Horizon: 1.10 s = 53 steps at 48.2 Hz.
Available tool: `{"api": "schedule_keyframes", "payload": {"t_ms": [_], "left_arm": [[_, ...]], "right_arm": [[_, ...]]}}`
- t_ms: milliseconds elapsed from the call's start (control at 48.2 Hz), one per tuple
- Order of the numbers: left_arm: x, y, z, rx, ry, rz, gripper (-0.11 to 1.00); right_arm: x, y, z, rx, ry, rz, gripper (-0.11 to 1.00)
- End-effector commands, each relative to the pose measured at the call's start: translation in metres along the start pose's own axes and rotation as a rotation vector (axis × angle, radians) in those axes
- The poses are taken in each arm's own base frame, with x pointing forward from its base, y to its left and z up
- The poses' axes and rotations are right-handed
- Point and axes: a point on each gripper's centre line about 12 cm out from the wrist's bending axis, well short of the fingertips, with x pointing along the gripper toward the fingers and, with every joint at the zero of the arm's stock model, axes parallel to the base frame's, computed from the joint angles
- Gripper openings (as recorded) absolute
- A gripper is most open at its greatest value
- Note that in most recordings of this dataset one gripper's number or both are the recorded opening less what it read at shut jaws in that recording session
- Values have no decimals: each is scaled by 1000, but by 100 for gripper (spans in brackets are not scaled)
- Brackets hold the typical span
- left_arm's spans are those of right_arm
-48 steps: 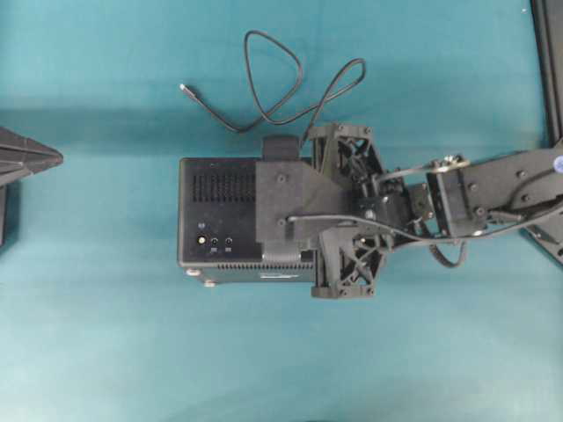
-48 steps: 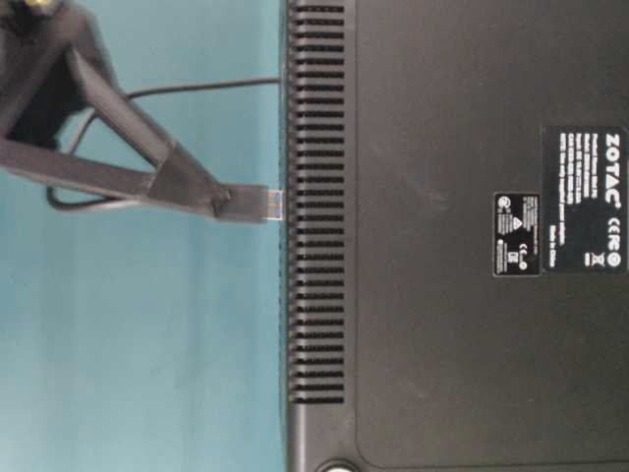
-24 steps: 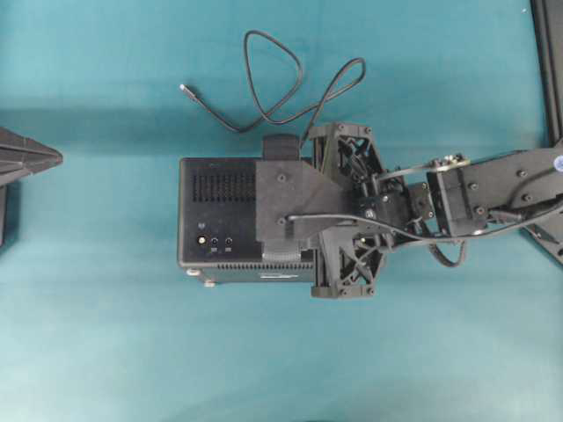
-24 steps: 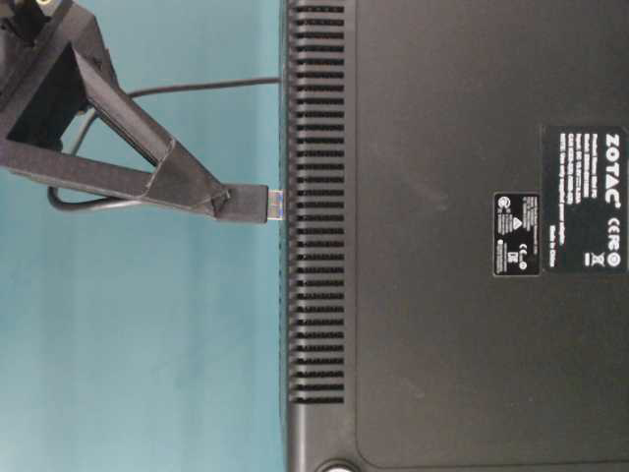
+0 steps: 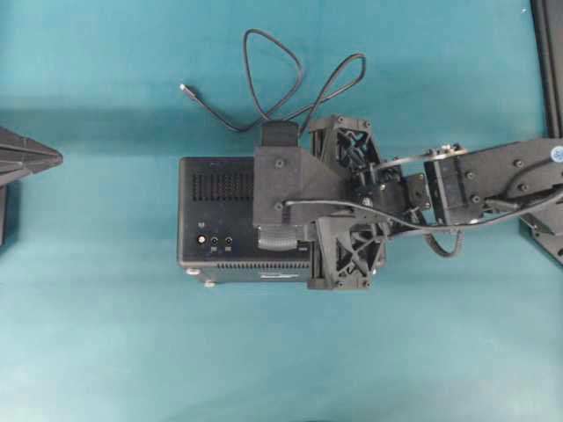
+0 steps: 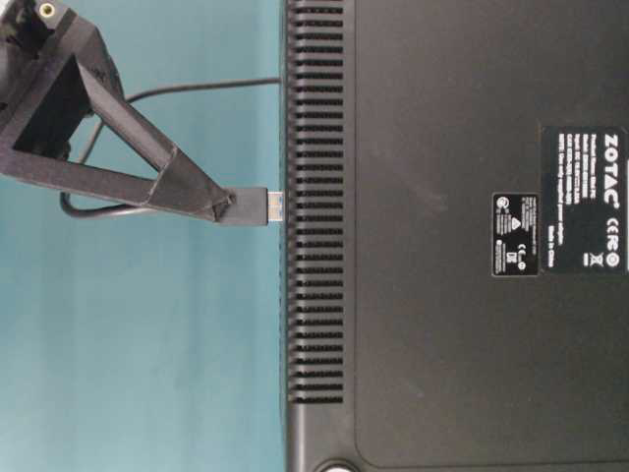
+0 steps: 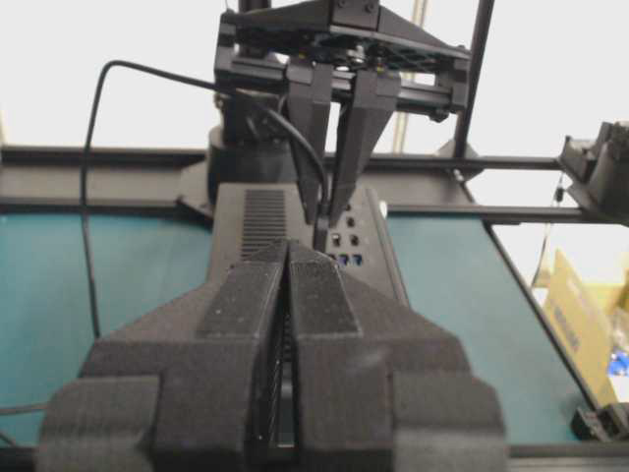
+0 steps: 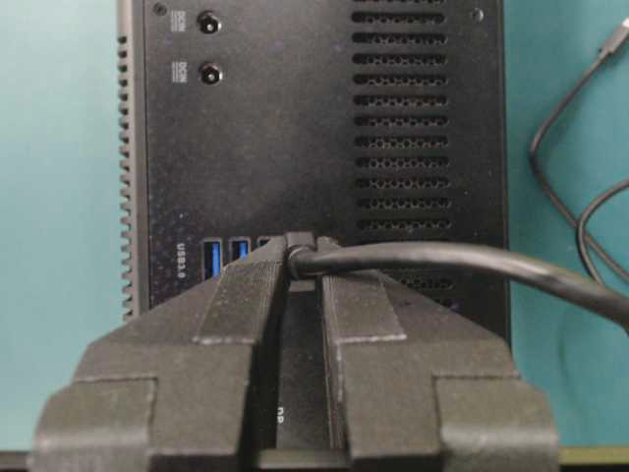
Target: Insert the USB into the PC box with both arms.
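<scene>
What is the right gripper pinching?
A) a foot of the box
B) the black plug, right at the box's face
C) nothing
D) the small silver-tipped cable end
B: the right gripper is shut on the plug, whose metal tip meets the box, while the silver-tipped end lies loose on the table.

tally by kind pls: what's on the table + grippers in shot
PC box: 1
USB cable, with USB plug: 1
Grippers: 2, left gripper shut on nothing, right gripper shut on the USB
Total: 4
</scene>
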Motion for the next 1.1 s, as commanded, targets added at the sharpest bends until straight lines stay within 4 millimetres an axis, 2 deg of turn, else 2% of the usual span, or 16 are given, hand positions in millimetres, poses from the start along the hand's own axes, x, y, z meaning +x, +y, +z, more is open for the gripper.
{"api": "schedule_keyframes", "payload": {"t_ms": [0, 249, 498, 851, 1080], "left_arm": [[1, -1, 4, 1, -12, -4, 0], [1, -1, 4, 1, -11, -4, 0], [1, 0, 4, 1, -12, -2, 0], [0, -1, 4, 1, -14, -4, 0], [0, -1, 4, 0, -15, -4, 0]], "right_arm": [[-4, -7, 3, 14, -16, -5, 9], [3, 8, 2, 7, -4, 33, 9], [3, 21, -1, 3, 12, 63, 9], [-3, 28, 0, -9, 21, 70, 9], [-3, 20, -2, -6, 47, 46, 9]]}}
